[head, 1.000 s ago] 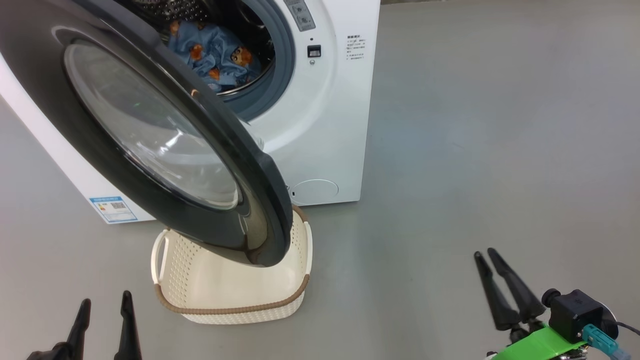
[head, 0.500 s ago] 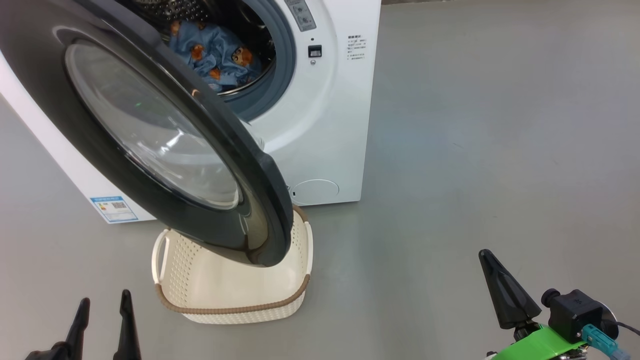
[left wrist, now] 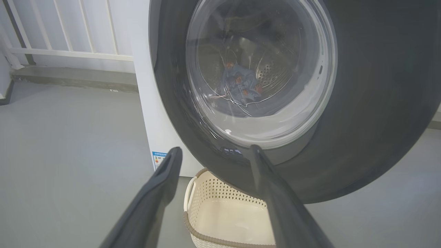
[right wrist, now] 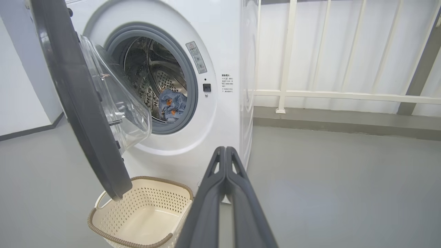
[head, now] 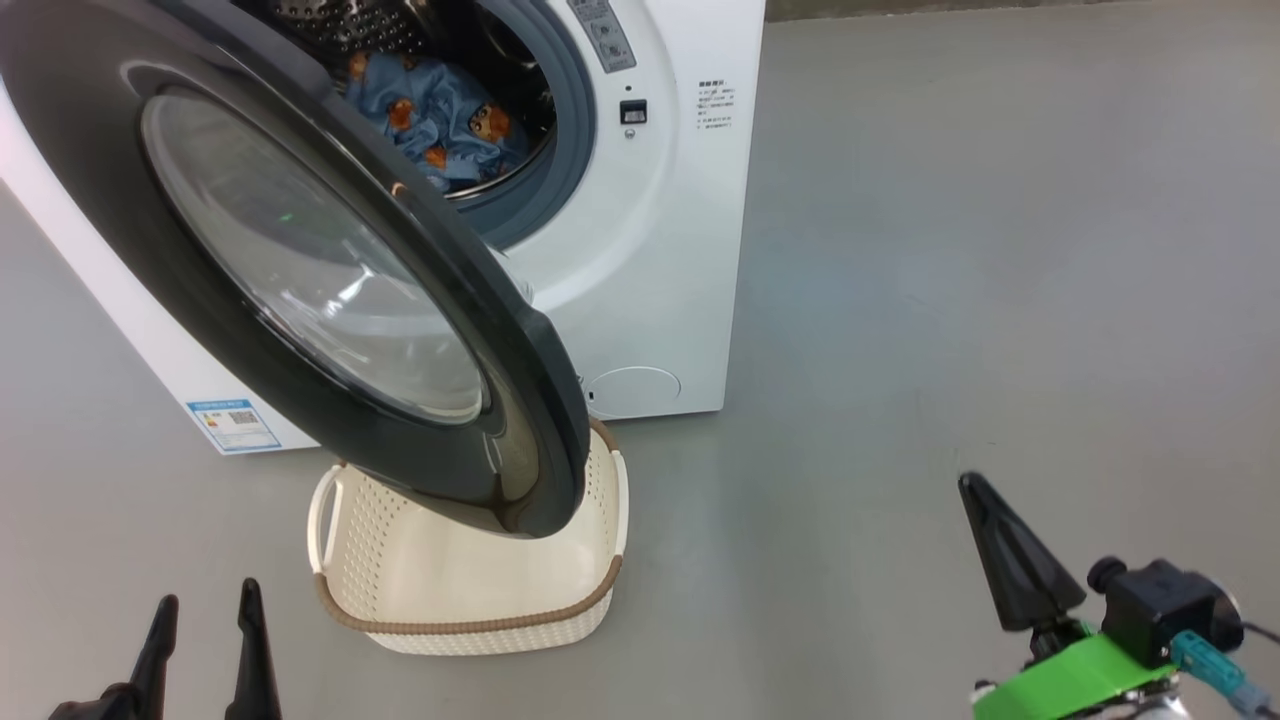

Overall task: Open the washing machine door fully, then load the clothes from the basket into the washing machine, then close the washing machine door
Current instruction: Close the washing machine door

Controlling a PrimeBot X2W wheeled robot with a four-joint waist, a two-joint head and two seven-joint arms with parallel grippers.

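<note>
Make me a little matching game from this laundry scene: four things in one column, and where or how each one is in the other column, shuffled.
Things
1. basket
2. clothes
3. left hand
4. right hand

Places or states
A. fingers pressed together
B. inside the drum
C. empty, on the floor below the open door
D. fingers spread apart

Pairs: 1-C, 2-B, 3-D, 4-A
</note>
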